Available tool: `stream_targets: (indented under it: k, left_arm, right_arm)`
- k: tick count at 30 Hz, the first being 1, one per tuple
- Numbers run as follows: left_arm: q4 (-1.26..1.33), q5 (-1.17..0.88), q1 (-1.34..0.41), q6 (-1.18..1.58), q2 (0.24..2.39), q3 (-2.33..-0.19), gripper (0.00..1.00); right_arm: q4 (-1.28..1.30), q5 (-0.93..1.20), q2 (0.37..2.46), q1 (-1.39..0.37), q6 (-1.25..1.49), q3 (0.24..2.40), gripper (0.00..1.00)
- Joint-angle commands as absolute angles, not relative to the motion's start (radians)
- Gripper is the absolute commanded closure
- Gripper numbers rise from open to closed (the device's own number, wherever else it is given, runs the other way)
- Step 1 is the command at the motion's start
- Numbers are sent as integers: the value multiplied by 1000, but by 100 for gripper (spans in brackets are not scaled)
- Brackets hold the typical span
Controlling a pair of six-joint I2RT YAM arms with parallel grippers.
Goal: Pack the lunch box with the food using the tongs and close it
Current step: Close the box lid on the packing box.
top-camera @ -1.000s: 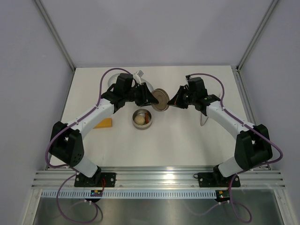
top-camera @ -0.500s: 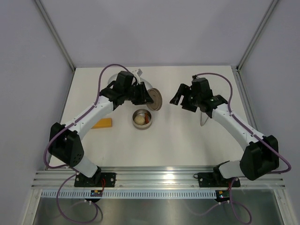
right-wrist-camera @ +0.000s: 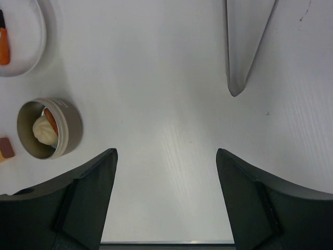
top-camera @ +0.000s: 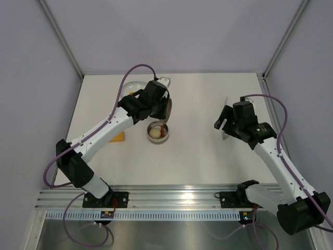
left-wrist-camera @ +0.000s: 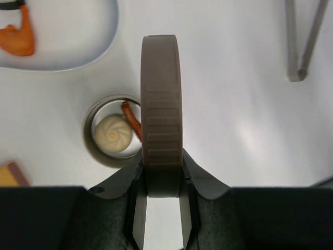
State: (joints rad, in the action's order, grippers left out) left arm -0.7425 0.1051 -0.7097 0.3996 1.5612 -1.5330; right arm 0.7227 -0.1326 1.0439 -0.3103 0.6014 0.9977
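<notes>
Grey-brown lid (left-wrist-camera: 160, 94) stands on edge, pinched by the left tool (left-wrist-camera: 162, 179), hanging over the table (top-camera: 208, 156) just right of the steel tin (right-wrist-camera: 73, 130) in the left wrist view. The tin sits lower left of centre there, uncovered, holding a beige bun (left-wrist-camera: 112, 134) and a reddish sausage (left-wrist-camera: 132, 121). A white plate (left-wrist-camera: 78, 47) with an orange chunk (left-wrist-camera: 21, 39) fills the upper left. The right tool (right-wrist-camera: 165, 156) gapes wide, gripping nothing; the tongs (right-wrist-camera: 237, 83) lie at the upper right of its view.

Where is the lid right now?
Centre of the left wrist view: the left gripper holds the lid on edge, beside the open tin, near the plate.
</notes>
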Motion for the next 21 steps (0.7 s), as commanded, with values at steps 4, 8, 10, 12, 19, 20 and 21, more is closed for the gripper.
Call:
stream_targets:
  k: [4,8,10,12,19,20,21]
  left_arm:
    - [-929,530,-811,285,1586,-1628,100]
    - [-977,699,-853,276,1603,-1628,100]
    - [-989,738,-874,275,1624,-1618,100]
    - [-999,811,-906,275,1649,-1609,100]
    - [-1130,1051,-989,340,1827,-1681,99]
    - [-1137,1067,-997,345,1851,-1687,99]
    - [-1141,1074,-1002,345,1859,-1690,99]
  right_arm:
    - [747,-153,1029,-310,598,965,16]
    - [730,-135,1040,-308,603,963,16]
    - [723,-129,1042,-310,604,962,16]
    - [719,-123,1042,-308,606,959,16]
    - [715,-115,1037,-308,612,939,16]
    - [716,-118,1037,-308,612,936,16]
    - [716,-118,1035,-308,614,934,16]
